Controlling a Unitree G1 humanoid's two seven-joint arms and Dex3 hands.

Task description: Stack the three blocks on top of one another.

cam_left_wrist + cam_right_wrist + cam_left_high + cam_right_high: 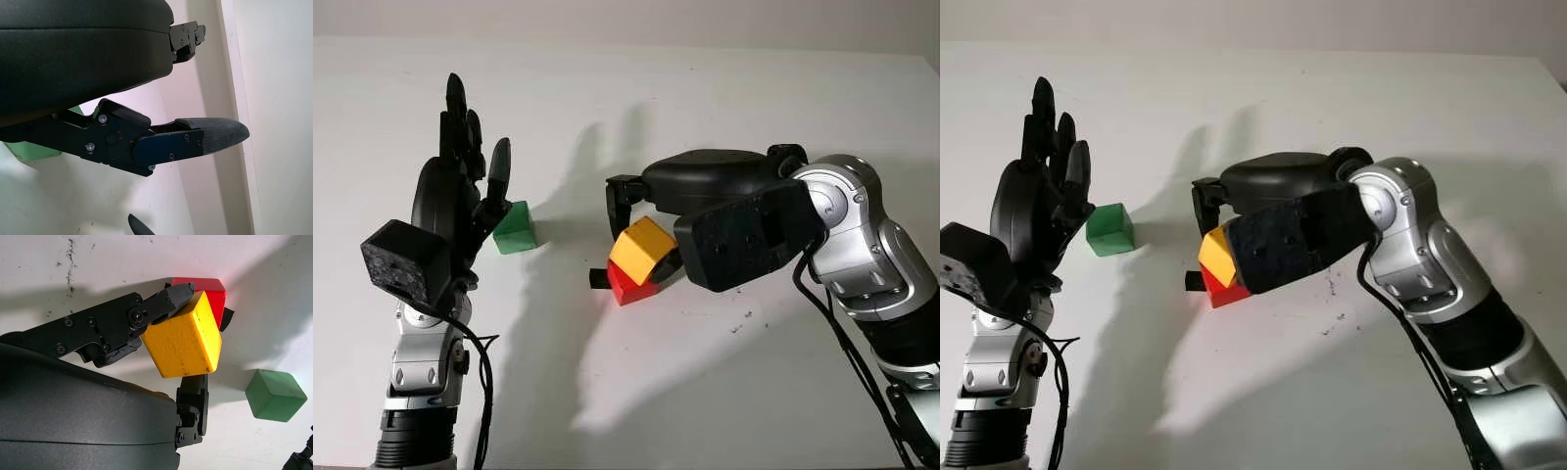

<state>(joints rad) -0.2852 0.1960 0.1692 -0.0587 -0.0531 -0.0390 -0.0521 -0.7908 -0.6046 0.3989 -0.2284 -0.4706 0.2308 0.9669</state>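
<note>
The right hand (636, 220) is reaching in from the right over the middle of the white worktop (705, 392) and is grasping the yellow block (642, 250), with its black fingers (168, 298) pressing against the block's sides. The yellow block is sitting tilted, one corner pointing down, directly over the red block (628, 284), which is lying on the worktop beneath it; the two are at least very close together, and whether the yellow one is already bearing on the red one is hard to tell. From the right wrist camera the yellow block (183, 338) is covering most of the red block (210, 291), so that just a strip of red is peeking out past its far edge. The green block (516, 228) is sitting by itself on the worktop to the left of the other two, well apart from them, and is showing again in the right wrist view (275, 395) as a single cube resting flat. The left hand (460, 186) is standing upright on the left side, released and grasping nothing, with its fingertips pointing up and its palm just beside the green block without clearly touching it. In the left wrist view a sliver of the green block (34, 149) is appearing behind the hand's black shell.
</note>
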